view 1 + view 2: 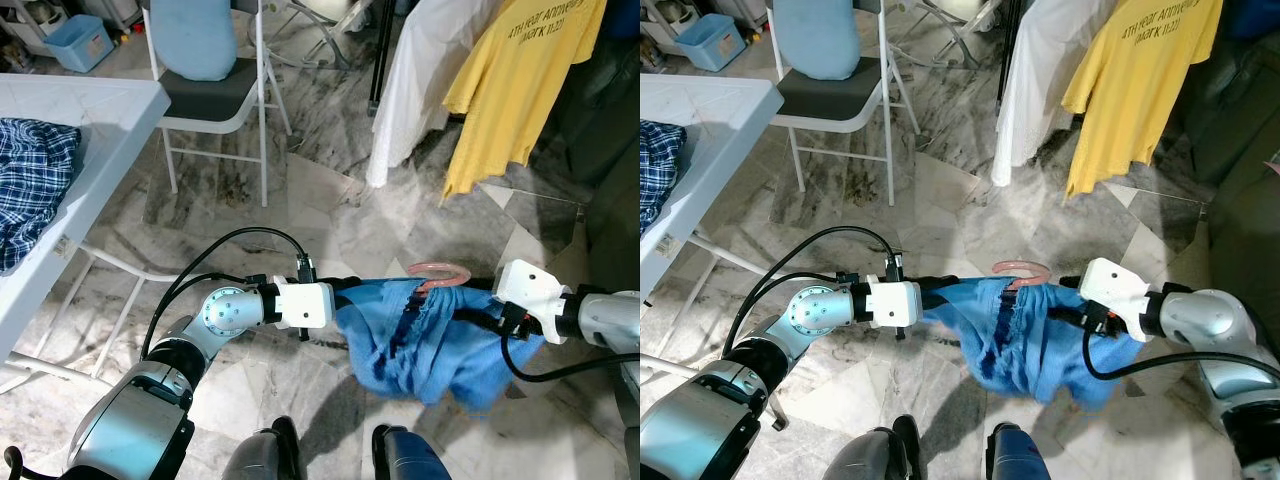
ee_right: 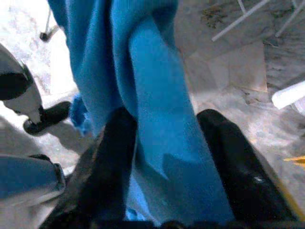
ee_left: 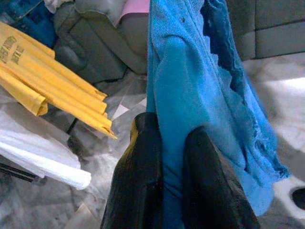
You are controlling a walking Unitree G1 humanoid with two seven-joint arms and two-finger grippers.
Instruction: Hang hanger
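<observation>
Holding the blue shirt (image 1: 420, 335) clamped in left hand (image 3: 164, 157), with right hand (image 2: 167, 143) open around it, the pink hanger (image 1: 438, 272) could slip out if tilted.

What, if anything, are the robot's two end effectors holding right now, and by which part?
Only the left one holds the blue garment, which hangs on a pink hanger: the left end effector pinches one end of it, and the right end effector is open around the opposite end.

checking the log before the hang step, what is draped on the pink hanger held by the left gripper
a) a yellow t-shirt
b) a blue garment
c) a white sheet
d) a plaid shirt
b: a blue garment hangs from the pink hanger, held by the left gripper only.
</observation>
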